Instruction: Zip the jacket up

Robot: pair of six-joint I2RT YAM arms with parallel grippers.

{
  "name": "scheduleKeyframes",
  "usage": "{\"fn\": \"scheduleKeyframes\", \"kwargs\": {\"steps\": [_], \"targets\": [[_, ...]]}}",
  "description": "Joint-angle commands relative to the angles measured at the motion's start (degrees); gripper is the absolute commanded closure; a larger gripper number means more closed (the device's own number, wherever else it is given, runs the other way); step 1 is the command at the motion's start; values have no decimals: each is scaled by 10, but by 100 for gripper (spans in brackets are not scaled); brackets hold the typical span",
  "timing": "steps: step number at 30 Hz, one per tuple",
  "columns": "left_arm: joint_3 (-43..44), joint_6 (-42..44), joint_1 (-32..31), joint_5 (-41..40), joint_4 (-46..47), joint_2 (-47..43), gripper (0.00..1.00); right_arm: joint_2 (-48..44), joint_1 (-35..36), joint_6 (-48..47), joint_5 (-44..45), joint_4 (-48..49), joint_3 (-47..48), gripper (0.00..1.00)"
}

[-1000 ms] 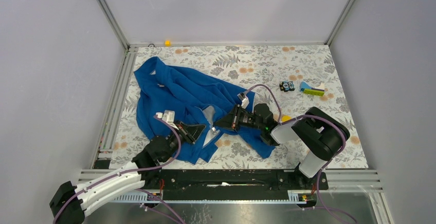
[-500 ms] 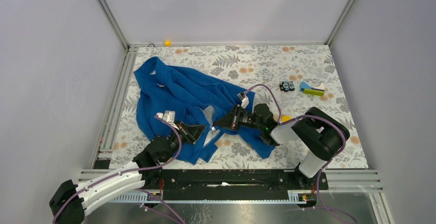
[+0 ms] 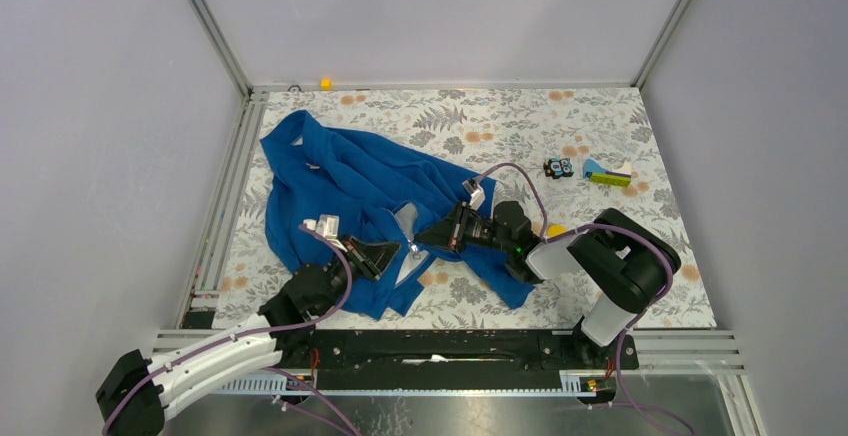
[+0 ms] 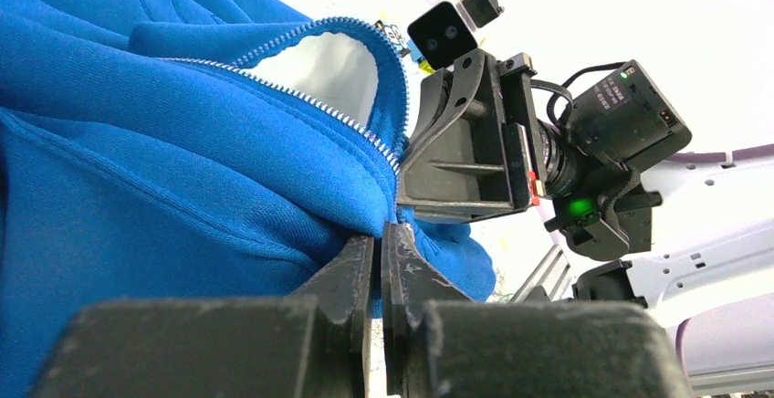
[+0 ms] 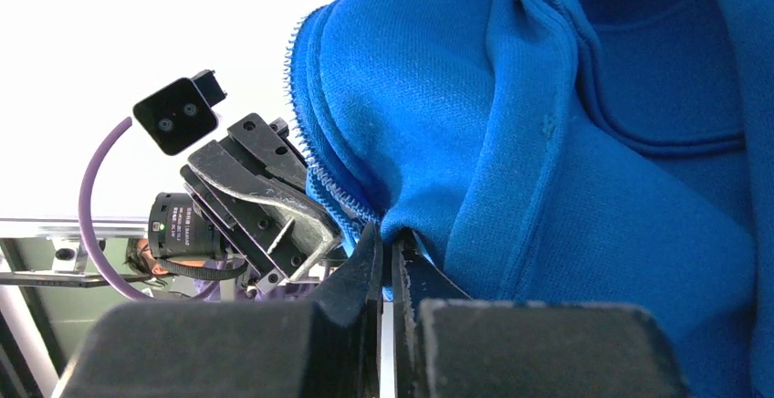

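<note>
My left fingers [image 4: 351,275] pinch shut on the jacket [image 3: 340,171] at its zipper edge; at three o'clock my right fingers [image 5: 360,275], likewise shut, seemingly grip the facing edge.

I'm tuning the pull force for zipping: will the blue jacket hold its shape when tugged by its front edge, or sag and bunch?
Probably floppy: the jacket lies rumpled in soft folds. It would likely sag between grips, as fabric bulges loosely above the left gripper. Its fleecy surface looks grippy, unlikely to slip.
</note>
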Motion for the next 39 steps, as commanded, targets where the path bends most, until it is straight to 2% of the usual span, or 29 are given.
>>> {"fn": "scheduleKeyframes", "kwargs": {"steps": [1, 12, 19, 24, 31, 33, 37, 39], "targets": [[-11, -5, -1, -3, 54, 4, 100, -18, 7, 0, 20, 33, 29, 100], [-11, -9, -1, 2, 91, 30, 100, -20, 8, 18, 33, 46, 39, 100], [-27, -14, -1, 4, 93, 30, 100, -18, 8, 34, 41, 92, 34, 100], [-28, -16, -1, 14, 92, 30, 100, -39, 8, -2, 36, 52, 36, 100], [-32, -32, 0, 40, 122, 46, 100, -37, 9, -5, 19, 53, 39, 100], [-35, -43, 0, 45, 134, 48, 97, -37, 9, -6, 19, 51, 38, 100], [-46, -68, -1, 47, 159, 44, 84, -37, 10, -7, 19, 48, 38, 100], [-46, -70, 0, 51, 164, 44, 81, -38, 12, -9, 19, 41, 39, 100]]}}
